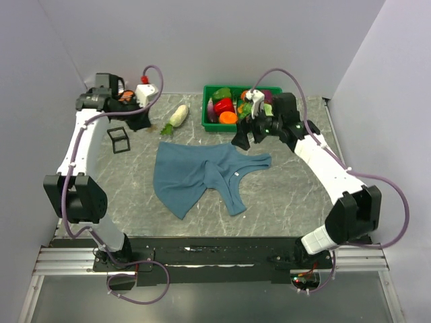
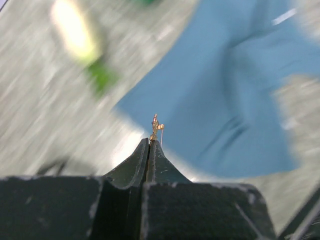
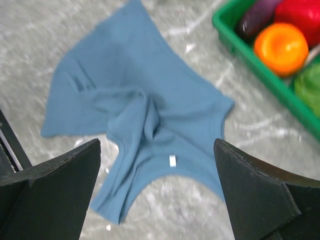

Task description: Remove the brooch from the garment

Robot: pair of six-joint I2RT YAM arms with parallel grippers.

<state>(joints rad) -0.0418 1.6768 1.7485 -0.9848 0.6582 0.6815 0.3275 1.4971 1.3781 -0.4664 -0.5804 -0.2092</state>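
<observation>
From above, the teal-blue sleeveless fabric garment (image 1: 202,176) lies rumpled in the middle of the grey marbled surface (image 1: 289,195).

At the left wrist, the left tool (image 2: 149,146) is pinched tight on the tiny golden brooch (image 2: 155,125), which is apart from the cloth.

At the right wrist, the right tool (image 3: 156,145) gapes wide and empty above the garment.

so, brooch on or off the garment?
Off. The brooch is pinched at the tips of the shut left gripper, apart from the garment, which lies blurred behind it.
</observation>
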